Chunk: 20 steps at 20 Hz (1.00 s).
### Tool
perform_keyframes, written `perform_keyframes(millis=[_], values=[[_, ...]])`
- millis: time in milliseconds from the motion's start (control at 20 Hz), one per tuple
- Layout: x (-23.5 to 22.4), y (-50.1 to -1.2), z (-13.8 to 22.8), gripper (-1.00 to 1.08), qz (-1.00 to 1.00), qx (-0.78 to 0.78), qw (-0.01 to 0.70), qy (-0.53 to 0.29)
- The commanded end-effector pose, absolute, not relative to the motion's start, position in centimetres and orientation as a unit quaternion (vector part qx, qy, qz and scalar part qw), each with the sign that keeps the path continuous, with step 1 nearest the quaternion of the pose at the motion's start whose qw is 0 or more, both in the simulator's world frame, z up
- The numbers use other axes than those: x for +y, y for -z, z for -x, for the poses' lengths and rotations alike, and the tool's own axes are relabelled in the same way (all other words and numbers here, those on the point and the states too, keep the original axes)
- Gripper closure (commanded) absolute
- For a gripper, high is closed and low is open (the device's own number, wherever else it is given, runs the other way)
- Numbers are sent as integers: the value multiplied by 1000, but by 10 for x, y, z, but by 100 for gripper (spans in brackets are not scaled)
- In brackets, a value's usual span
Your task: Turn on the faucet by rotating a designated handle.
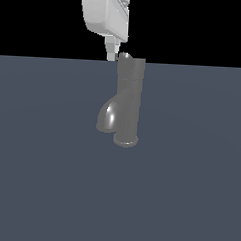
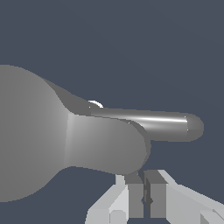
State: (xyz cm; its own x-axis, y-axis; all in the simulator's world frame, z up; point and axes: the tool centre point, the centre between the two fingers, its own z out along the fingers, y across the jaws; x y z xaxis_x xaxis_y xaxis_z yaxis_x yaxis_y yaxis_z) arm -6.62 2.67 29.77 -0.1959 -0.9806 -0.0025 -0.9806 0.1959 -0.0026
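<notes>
One faucet [image 1: 128, 103] stands alone and upright on a flat, slate-blue table [image 1: 188, 196] that runs to a straight horizon, with only black backdrop above it. In the exterior view the dark grey cylinder sits a little above the middle of the picture, its flared base ring planted on the surface and its glossy curved spout [image 1: 108, 117] bulging toward eight o'clock. The white hand [image 1: 112, 54] reaches in from twelve o'clock, its fingertips just beside the faucet's top rim on the exterior view's left; contact cannot be told from here. A small rounded nub, apparently the handle [image 1: 125, 56], shows at the cap's top edge, pointing toward the camera and blending into the cap's grey.

Up close, the wrist view looks along the faucet's top end: the wide grey cap [image 2: 26, 131] fills one side, and the handle [image 2: 166, 124] shows as a broad dull-grey rounded tongue joined to it. The fingers [image 2: 136, 197] sit pressed nearly together, a narrow dark slit between the pads, holding nothing and right up against the handle's side edge.
</notes>
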Motion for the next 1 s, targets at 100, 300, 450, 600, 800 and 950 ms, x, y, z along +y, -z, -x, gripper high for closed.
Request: perform_keyframes(millis=[100, 300, 450, 600, 800, 950], values=[[19, -298, 71, 108, 633, 774, 1, 1], [-7, -298, 66, 108, 628, 778, 1, 1], [-25, -298, 63, 108, 625, 781, 1, 1], [-43, -298, 61, 108, 621, 784, 0, 0], [-65, -298, 57, 108, 616, 787, 0, 0], [-76, -298, 56, 108, 614, 789, 0, 0]])
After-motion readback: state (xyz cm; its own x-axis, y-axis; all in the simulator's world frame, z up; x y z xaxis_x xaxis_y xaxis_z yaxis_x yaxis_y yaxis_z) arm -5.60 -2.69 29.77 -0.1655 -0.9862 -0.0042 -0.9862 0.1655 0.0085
